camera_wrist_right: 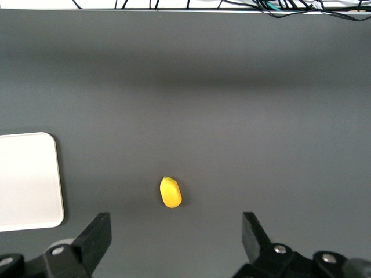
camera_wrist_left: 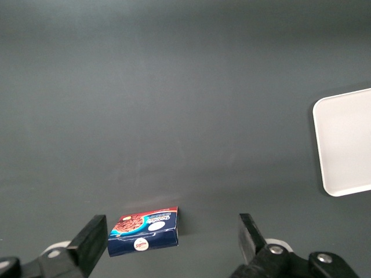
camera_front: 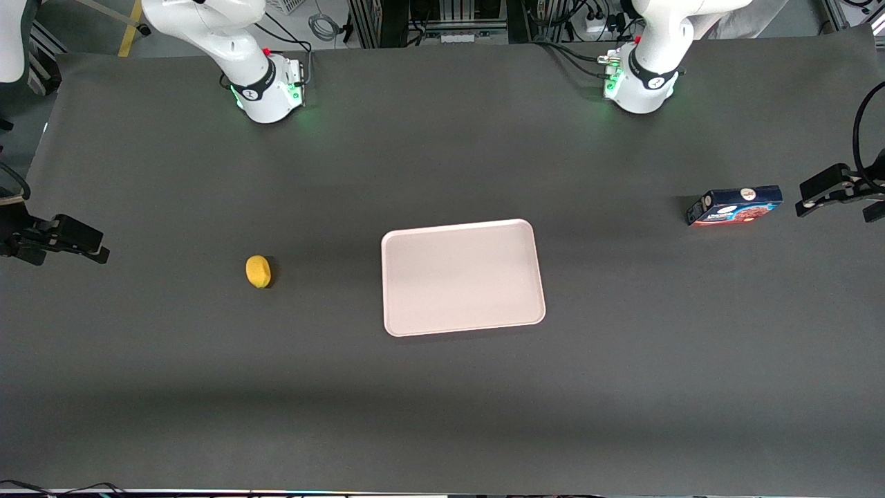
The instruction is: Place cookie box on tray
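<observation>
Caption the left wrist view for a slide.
Open hand poised above the cookie box lying on the table, tray off to the side.

Even overhead light, soft shadows, sharp

Robotics lab, by the look of it: two white arm bases [camera_front: 266,90] w/ green status LEDs bolted to a big table [camera_front: 442,387] under a dark grey mat, cable bundles [camera_front: 325,24] and aluminium framing along the edge farthest from the camera (nothing domestic about it).

Dark grey table [camera_front: 442,401] bears tray [camera_front: 462,278], cookie box [camera_front: 735,206], yellow object [camera_front: 258,271].
</observation>
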You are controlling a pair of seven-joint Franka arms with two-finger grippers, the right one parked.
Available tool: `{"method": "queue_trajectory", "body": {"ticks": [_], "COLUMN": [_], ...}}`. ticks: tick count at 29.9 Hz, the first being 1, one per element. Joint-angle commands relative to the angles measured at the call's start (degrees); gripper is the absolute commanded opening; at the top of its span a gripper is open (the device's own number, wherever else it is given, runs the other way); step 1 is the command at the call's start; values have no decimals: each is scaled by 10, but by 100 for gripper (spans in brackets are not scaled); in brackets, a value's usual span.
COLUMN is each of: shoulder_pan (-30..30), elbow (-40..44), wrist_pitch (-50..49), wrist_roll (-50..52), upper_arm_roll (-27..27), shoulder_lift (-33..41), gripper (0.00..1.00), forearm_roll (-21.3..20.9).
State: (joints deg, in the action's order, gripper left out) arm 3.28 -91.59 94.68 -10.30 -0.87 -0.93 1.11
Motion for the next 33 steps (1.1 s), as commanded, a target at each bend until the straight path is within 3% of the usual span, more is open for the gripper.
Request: {"method": "queue_trajectory", "body": {"ticks": [1, 9, 33], "shoulder_pan": [-5, -4, -1], "elbow": [10, 11, 10], "wrist_pitch": [-9, -10, -20], "wrist_roll": [11, 70, 62], "upper_arm_roll": [0, 38, 39], "shoulder_lift": [-3, -2, -6], "gripper": [100, 100, 100], "forearm_roll": [-12, -29, -31]}}
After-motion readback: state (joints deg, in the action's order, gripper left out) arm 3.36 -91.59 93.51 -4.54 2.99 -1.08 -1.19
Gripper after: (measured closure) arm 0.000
